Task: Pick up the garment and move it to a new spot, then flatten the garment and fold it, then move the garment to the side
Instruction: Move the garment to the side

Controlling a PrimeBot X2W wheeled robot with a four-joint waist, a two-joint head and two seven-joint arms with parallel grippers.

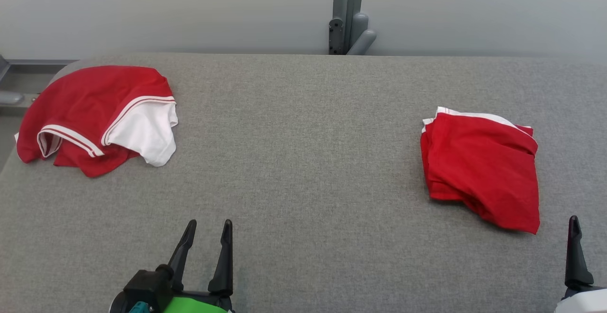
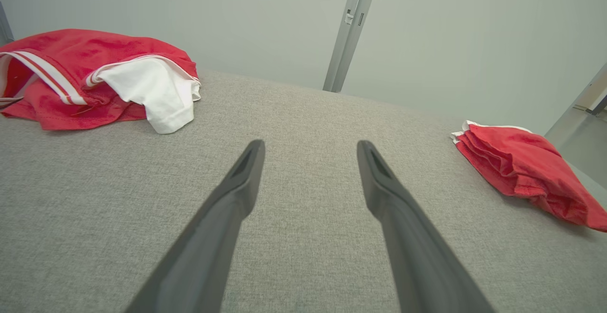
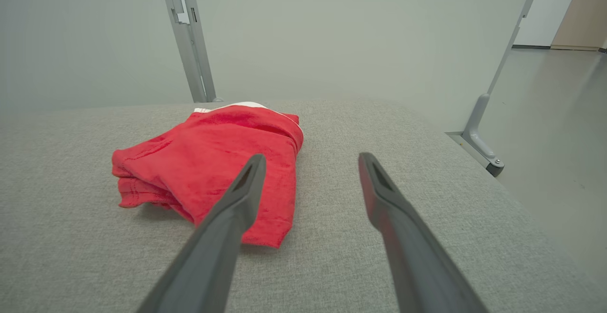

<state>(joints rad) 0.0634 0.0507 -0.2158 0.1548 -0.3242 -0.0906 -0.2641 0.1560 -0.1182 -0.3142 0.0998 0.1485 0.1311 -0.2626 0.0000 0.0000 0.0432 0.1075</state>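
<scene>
Left gripper (image 1: 209, 224), right gripper (image 3: 311, 158) both spread; crumpled garment (image 1: 95, 114) far left, folded garment (image 1: 481, 170) right.

A grey woven-fabric surface (image 1: 303, 256) spreads wide, its far left corner rounded. Behind its far edge stands a plain pale grey wall (image 1: 142, 9), evenly lit (no hard shadows on it). A grey metal post (image 1: 348, 0) rises at the middle of that edge, with a bracket at its base. Past the right edge lies a smooth pale floor (image 3: 559, 114), where a second post (image 3: 502, 76) ends in a bolted foot; beyond it is a beige panel (image 3: 585, 9).
</scene>
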